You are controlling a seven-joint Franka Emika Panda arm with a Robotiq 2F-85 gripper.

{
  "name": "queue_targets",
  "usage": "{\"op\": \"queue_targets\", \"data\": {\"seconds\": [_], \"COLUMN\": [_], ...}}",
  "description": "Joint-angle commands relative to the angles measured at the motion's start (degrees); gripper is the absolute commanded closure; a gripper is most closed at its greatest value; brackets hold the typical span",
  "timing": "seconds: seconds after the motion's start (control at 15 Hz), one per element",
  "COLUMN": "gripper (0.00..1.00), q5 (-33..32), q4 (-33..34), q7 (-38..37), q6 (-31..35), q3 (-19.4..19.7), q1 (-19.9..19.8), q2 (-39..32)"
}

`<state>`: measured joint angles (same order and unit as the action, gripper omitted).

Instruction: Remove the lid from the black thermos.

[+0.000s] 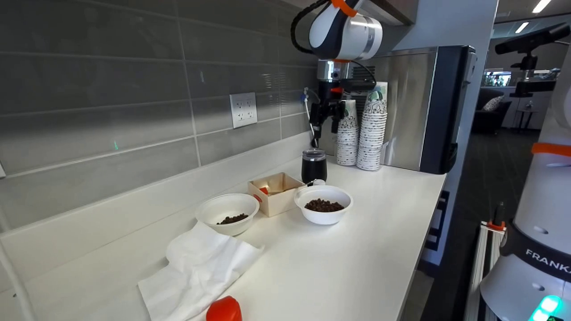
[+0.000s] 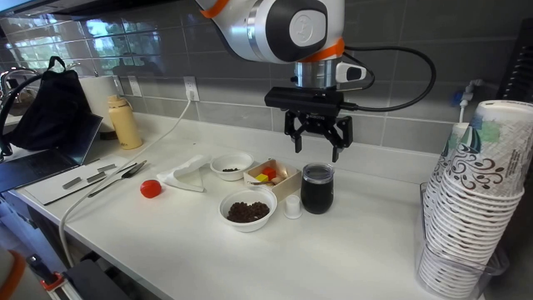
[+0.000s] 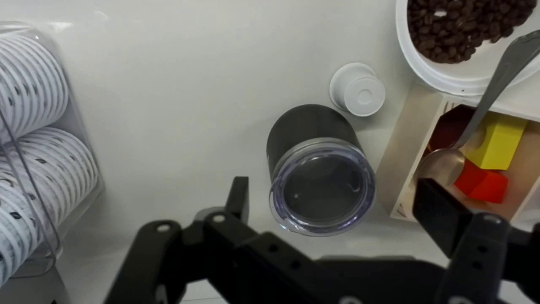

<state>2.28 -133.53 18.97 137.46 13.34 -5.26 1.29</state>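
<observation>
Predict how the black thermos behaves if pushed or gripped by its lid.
Upright, the black thermos probably won't roll. It narrows toward its base, so a push up high may tip it. Its clear lid looks glossy, like hard plastic, so likely stiff but slippery.

— What is carried by the counter (image 2: 341, 258)?
— At its middle are listed: thermos (image 2: 317, 193), set upright; small cup (image 2: 292, 207), placed narrow end up just beside it; box (image 2: 289, 186); fuller bowl (image 2: 250, 228) and emptier bowl (image 2: 229, 177), both stood just beside the box.
— And to one side?
— A napkin (image 1: 196, 276), laid crumpled; red object (image 2: 150, 188), rounded; bottle (image 2: 125, 127), stood upright; laptop (image 2: 37, 166), opened.
— To the opposite side?
— A clear tray (image 2: 496, 268), placed near a steel machine (image 1: 408, 111).
</observation>
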Motion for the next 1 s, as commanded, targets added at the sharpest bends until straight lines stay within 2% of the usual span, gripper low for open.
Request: {"op": "queue_targets", "data": {"seconds": [0.0,0.93], "gripper": [0.0,0.0], "q5": [2.28,0.55], "q4": [3.51,5.85], "q7": [2.38,1.77], "q6": [0.59,3.54], "q3": [-1.91,-5.27], "q1": [-1.3,-3.32], "q2": [-4.29,-11.05]}}
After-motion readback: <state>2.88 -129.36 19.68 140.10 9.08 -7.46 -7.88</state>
